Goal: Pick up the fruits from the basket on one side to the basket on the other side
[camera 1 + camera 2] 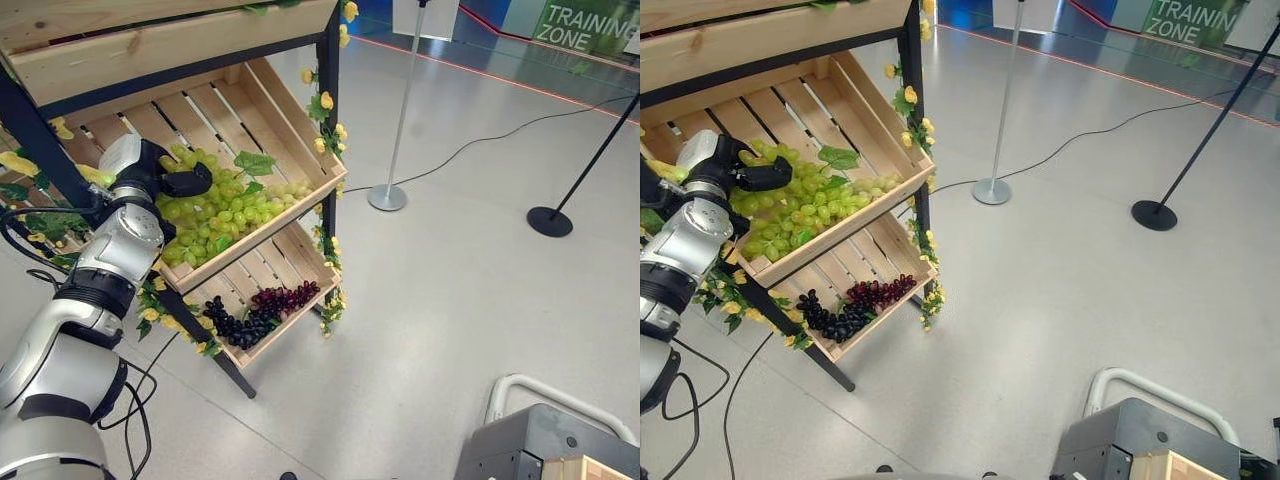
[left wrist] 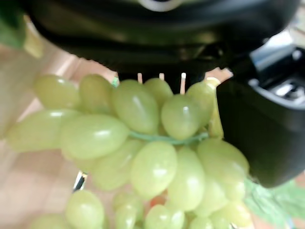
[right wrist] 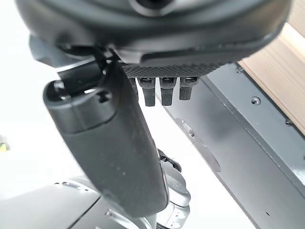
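Left hand right on top of the green grapes in the upper crate, fingers curled around a bunch; right hand far off, fingers loose and holding nothing.

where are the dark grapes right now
The dark grapes lie in the lower wooden crate of the stand, at its front edge, just below the upper crate of green grapes.
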Controlling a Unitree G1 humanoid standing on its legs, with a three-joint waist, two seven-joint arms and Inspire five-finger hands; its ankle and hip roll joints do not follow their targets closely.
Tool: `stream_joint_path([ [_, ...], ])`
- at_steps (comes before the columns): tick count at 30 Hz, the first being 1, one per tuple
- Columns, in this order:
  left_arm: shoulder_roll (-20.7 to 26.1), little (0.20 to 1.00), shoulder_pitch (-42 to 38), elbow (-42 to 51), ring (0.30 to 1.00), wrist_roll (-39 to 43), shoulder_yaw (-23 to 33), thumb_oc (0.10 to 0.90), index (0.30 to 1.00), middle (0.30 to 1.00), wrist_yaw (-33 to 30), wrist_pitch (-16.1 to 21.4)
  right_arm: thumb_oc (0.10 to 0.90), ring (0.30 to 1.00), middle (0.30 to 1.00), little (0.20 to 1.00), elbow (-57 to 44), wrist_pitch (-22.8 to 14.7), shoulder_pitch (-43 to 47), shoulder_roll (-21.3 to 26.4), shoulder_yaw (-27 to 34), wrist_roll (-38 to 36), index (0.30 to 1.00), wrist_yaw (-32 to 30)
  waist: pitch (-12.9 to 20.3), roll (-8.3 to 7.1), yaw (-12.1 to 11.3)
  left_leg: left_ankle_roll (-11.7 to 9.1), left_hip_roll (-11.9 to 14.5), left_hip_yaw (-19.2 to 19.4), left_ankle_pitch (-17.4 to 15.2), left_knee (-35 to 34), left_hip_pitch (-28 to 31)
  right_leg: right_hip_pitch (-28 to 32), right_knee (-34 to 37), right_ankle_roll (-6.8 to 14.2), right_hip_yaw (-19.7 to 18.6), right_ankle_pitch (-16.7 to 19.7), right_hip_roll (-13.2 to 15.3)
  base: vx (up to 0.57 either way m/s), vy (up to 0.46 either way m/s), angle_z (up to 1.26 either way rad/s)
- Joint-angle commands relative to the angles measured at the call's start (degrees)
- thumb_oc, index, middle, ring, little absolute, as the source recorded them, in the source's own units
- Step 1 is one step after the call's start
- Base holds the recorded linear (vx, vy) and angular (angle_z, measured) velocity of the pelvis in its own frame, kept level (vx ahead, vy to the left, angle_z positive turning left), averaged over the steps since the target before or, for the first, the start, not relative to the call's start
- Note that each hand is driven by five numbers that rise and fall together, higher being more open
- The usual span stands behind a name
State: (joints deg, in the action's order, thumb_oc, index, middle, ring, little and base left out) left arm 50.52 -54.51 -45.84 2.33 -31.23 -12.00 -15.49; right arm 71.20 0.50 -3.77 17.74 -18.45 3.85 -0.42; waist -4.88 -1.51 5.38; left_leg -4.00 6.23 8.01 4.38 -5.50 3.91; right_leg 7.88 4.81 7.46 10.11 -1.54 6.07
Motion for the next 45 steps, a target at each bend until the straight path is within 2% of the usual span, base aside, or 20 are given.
stream_joint_path([
  [1, 8.88, 0.9, -14.18, -7.3, 0.9, -4.65, -0.07, 0.8, 0.9, 0.9, 1.67, 0.33, 0.8, 0.9, 0.9, 0.9, 1.29, -1.66, 1.38, 6.31, -1.15, -1.31, 0.9, 0.8, -0.32, 2.68, -1.04, 0.04, 0.03, 0.21, -3.73, 0.5, 1.76, -1.96, 0.19, 2.1, -1.1, 4.05, 2.68, 0.0, 0.0, 0.0],
  [8, 8.99, 0.9, -15.88, -5.38, 0.9, -4.31, -2.76, 0.8, 0.9, 0.9, 2.93, 1.07, 0.8, 0.9, 0.9, 0.9, 0.26, -1.67, 2.31, 6.85, -1.41, -1.53, 0.9, 2.16, -0.03, 2.84, -1.29, -0.12, 0.17, -0.26, -3.74, 0.5, 2.26, -1.35, 0.19, 1.96, -0.82, 3.93, 2.67, 0.0, -0.005, 0.0],
  [12, 8.4, 0.9, -15.99, -3.64, 0.9, 0.97, -2.19, 0.8, 0.9, 0.9, 1.4, 3.14, 0.8, 0.9, 0.9, 0.9, -0.9, -0.31, 2.94, 6.51, -2.0, -1.77, 0.9, 2.6, 0.5, 2.82, -1.48, -0.3, 0.31, -0.25, -3.64, 0.5, 2.7, -0.81, 0.19, 1.85, -0.67, 3.84, 2.64, 0.01, -0.039, 0.0],
  [13, 7.81, 0.9, -15.52, -2.11, 0.9, 4.12, -1.01, 0.8, 0.9, 0.9, -0.39, 4.72, 0.8, 0.9, 0.9, 0.9, -1.19, 0.17, 2.84, 6.17, -2.12, -1.76, 0.9, 2.49, 0.67, 2.71, -1.53, -0.36, 0.39, -0.24, -3.69, 0.5, 2.83, -0.67, 0.19, 1.76, -0.61, 3.76, 2.63, 0.0, -0.036, 0.0],
  [18, 6.19, 0.9, -13.26, 3.18, 0.9, 11.41, 2.95, 0.8, 0.9, 0.9, -4.29, 6.98, 0.8, 0.9, 0.9, 0.9, -0.9, 0.95, 2.62, 5.31, -1.87, -1.46, 0.9, 2.1, 0.91, 2.6, -1.86, -0.39, 0.48, -0.44, -3.77, 0.5, 3.13, -0.26, 0.16, 1.58, -0.48, 3.56, 2.62, -0.01, -0.034, 0.04],
  [20, 5.2, 0.9, -11.22, 6.31, 0.9, 14.28, 5.45, 0.8, 0.9, 0.9, -6.45, 8.95, 0.8, 0.9, 0.9, 0.9, -0.64, 0.99, 2.48, 4.77, -1.65, -1.25, 0.9, 1.97, 0.98, 2.46, -2.08, -0.39, 0.51, -0.6, -3.83, 0.5, 3.24, -0.1, 0.1, 1.47, -0.39, 3.44, 2.63, -0.01, -0.021, 0.01],
  [22, 4.21, 0.9, -9.22, 9.61, 0.9, 14.97, 7.93, 0.8, 0.9, 0.9, -7.43, 10.07, 0.8, 0.9, 0.9, 0.9, -0.45, 1.04, 2.35, 4.36, -1.58, -1.24, 0.9, 1.84, 1.12, 2.28, -2.28, -0.4, 0.49, -0.84, -3.87, 0.5, 3.28, -0.02, 0.06, 1.36, -0.39, 3.37, 2.62, -0.02, -0.04, 0.02],
  [27, 1.0, 0.9, -3.16, 18.52, 0.9, 15.25, 12.89, 0.8, 0.9, 0.9, -9.81, 15.59, 0.8, 0.9, 0.9, 0.9, 0.02, 0.94, 2.43, 3.17, -1.6, -1.51, 0.9, 1.57, 1.27, 1.83, -2.79, -0.27, 0.43, -1.34, -4.05, 0.5, 3.57, 0.25, -0.16, 1.13, -0.35, 3.28, 2.68, -0.02, -0.032, 0.01],
  [33, -5.93, 0.9, 5.29, 27.81, 0.9, 19.51, 16.91, 0.8, 0.9, 0.9, -6.73, 17.16, 0.8, 0.9, 0.9, 0.9, -0.01, 1.31, 3.23, 2.08, -1.47, -1.32, 0.9, 0.34, 1.32, 1.43, -3.25, -0.02, 0.35, -1.68, -4.26, 0.5, 4.03, 0.65, -0.32, 0.79, -0.52, 3.23, 2.7, -0.02, -0.011, 0.0],
  [45, -17.06, 0.9, 16.27, 39.37, 0.9, 29.33, 19.15, 0.8, 0.9, 0.9, 3.13, 22.85, 0.8, 0.9, 0.9, 0.9, -2.22, 2.62, 4.07, 2.18, -0.5, -1.38, 0.9, -2.18, 1.56, 0.53, -3.37, 0.04, 0.82, -1.15, -4.26, 0.5, 4.5, 0.56, -0.15, 0.37, -0.88, 4.1, 2.58, -0.03, -0.016, -0.02],
])
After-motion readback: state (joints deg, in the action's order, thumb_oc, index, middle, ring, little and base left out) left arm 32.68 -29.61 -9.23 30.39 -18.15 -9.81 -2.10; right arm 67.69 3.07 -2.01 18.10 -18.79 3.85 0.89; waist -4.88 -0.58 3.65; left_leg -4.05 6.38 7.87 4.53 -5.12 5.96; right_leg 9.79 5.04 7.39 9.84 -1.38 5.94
